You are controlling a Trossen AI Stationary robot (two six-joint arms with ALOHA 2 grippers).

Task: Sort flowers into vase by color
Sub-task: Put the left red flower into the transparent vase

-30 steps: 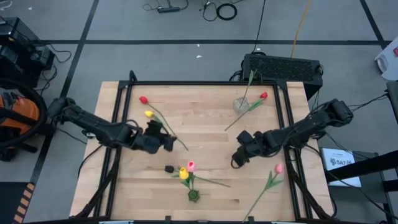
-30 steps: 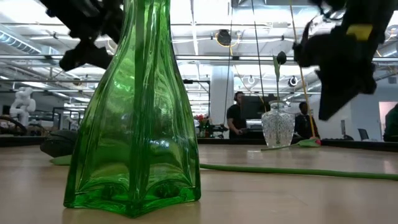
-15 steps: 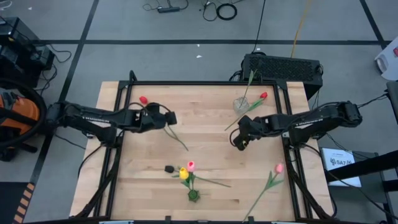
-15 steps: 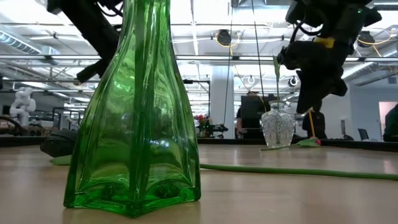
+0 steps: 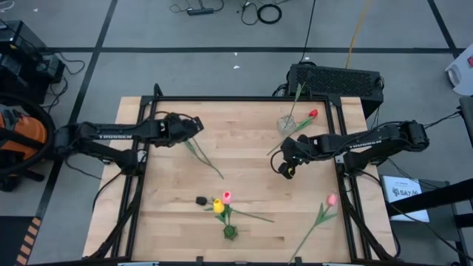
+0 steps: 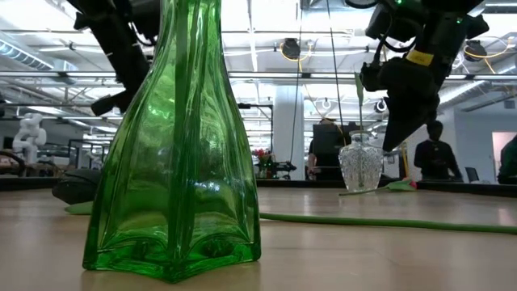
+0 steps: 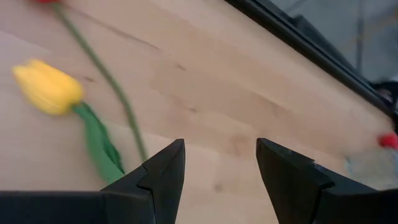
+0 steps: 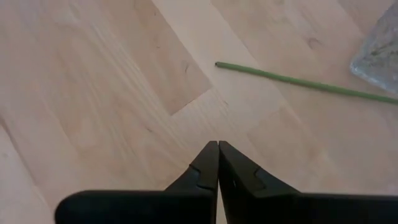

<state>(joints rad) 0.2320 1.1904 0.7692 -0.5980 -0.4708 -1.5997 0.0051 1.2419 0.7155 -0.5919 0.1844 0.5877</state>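
The left claw point(image 7: 217, 168) hangs with fingers spread over the yellow tulip point(image 7: 48, 90) at the worktop's point(image 5: 244, 188) upper left, likely lining up a grasp. The right claw point(image 8: 217, 163), pinched closed and empty, hovers near the clear vase point(image 5: 287, 123). 2 tulips stand in the green vase point(image 6: 174, 145), lower centre. Behind: an open hall.

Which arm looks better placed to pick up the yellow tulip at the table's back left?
Probably the left. Its open gripper sits beside the yellow tulip; the right gripper, shut and empty, is across the table by the clear vase.
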